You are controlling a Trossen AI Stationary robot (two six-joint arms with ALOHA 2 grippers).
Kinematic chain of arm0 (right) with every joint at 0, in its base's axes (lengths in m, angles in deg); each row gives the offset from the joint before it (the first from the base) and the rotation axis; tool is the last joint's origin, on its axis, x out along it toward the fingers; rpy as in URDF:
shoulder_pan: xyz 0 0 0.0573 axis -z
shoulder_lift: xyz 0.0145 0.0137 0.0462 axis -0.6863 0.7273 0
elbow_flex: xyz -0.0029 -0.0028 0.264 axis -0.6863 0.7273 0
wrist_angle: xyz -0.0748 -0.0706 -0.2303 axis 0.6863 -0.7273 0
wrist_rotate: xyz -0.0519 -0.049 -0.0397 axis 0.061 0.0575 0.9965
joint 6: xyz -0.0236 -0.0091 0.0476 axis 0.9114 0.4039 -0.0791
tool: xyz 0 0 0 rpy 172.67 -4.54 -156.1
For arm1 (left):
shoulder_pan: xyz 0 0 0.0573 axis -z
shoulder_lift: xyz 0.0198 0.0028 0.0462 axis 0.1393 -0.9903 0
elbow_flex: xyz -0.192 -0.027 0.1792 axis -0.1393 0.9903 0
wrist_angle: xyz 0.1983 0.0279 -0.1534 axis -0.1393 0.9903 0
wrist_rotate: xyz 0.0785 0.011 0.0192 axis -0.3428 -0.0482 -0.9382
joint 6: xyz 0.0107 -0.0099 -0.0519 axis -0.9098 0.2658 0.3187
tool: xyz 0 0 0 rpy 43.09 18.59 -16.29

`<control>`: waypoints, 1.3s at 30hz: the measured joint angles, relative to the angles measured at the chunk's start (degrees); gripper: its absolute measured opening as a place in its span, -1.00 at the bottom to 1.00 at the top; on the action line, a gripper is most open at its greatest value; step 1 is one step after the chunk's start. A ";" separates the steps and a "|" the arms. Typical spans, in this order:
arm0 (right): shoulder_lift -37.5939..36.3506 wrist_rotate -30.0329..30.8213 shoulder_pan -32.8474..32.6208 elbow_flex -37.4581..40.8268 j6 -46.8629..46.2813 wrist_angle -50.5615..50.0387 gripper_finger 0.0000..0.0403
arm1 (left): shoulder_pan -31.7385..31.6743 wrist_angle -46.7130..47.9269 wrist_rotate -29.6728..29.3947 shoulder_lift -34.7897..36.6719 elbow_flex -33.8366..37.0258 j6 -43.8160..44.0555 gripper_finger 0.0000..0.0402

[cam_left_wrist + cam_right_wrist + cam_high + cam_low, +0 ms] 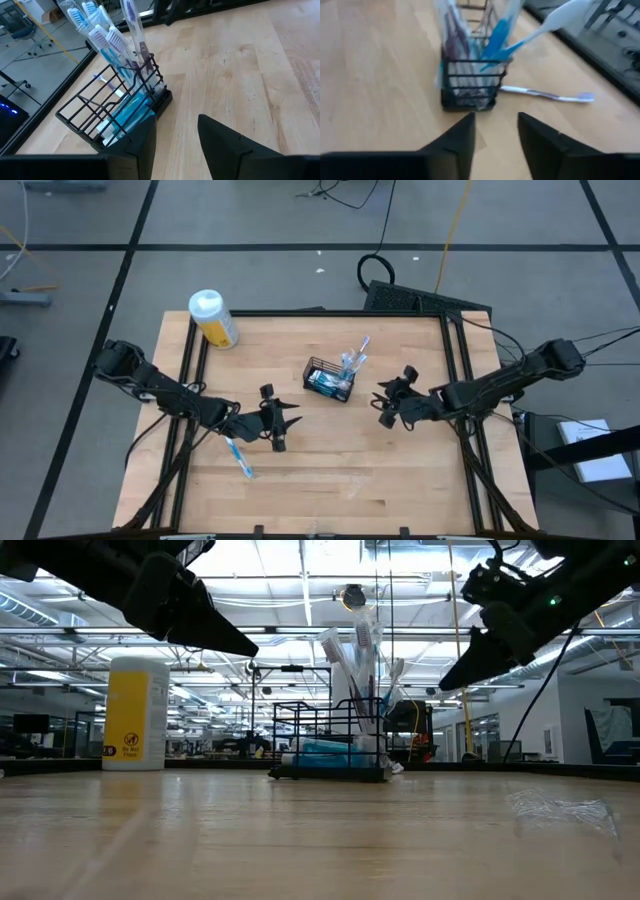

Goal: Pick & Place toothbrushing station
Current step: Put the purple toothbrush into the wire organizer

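Behind basket (330, 740) wires, half-hidden tubes (325, 752)

Black wire basket (329, 379); teal tubes (131, 112); white-and-blue toothbrushes (107, 42); yellow bottle (214, 320), white cap; pale wood table (400, 470).

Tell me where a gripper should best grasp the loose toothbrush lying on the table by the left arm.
Probably mid-handle, from straight above. The loose toothbrush lies flat on the table, clear of the basket, so fingers should straddle its slim handle across its width. The left gripper, open, hovers nearest; the right gripper is open beyond the basket.
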 joint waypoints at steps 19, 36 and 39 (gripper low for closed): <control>18.93 -14.36 7.64 1.47 -0.33 18.22 -1.00 | 0.01 -0.11 -0.02 0.00 0.00 0.42 -0.24; 23.48 -19.48 15.85 4.22 0.41 30.72 -1.00 | 0.05 -1.04 -0.01 0.00 0.00 0.16 -0.24; 23.50 -20.75 16.77 4.24 0.41 30.53 -1.00 | 0.05 -1.07 0.04 0.00 0.00 0.02 -0.24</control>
